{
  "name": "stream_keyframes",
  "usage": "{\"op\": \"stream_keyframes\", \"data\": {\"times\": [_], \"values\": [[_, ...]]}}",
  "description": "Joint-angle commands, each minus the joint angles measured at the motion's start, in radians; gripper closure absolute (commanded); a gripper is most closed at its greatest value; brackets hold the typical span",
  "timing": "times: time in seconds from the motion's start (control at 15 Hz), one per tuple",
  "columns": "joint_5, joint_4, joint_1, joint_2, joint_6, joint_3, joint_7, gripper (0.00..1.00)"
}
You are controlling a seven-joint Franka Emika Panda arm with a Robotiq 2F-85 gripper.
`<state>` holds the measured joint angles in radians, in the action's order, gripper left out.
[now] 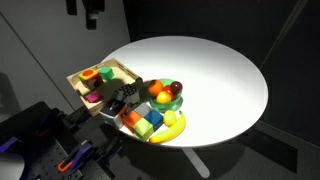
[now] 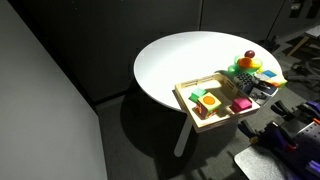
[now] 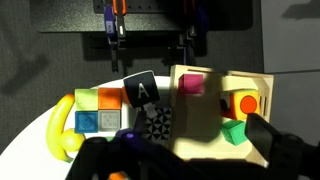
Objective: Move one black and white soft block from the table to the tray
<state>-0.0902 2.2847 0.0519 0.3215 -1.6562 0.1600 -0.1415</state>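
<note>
approach step by the look of it: fingers (image 3: 275, 140) released and empty above the black and white soft block (image 3: 155, 124), which sits on the bench (image 3: 25, 160) just beside the tray (image 3: 197, 130); next likely needs lowering to straddle it, then clenching.

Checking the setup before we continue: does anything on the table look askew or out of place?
Only the black block with the white mark: it sits tilted between the coloured blocks and the tray, not squared like its neighbours.
</note>
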Motion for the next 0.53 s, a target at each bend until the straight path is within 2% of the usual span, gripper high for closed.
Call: {"op": "stream_keyframes", "data": {"times": [0.0,0.47], "values": [[0.033,0.017,0.011,-0.030,-0.077,-0.025,-0.010,0.00],[0.119,0.123,0.010,-0.048,-0.314,-0.056,0.005,0.00]]}}
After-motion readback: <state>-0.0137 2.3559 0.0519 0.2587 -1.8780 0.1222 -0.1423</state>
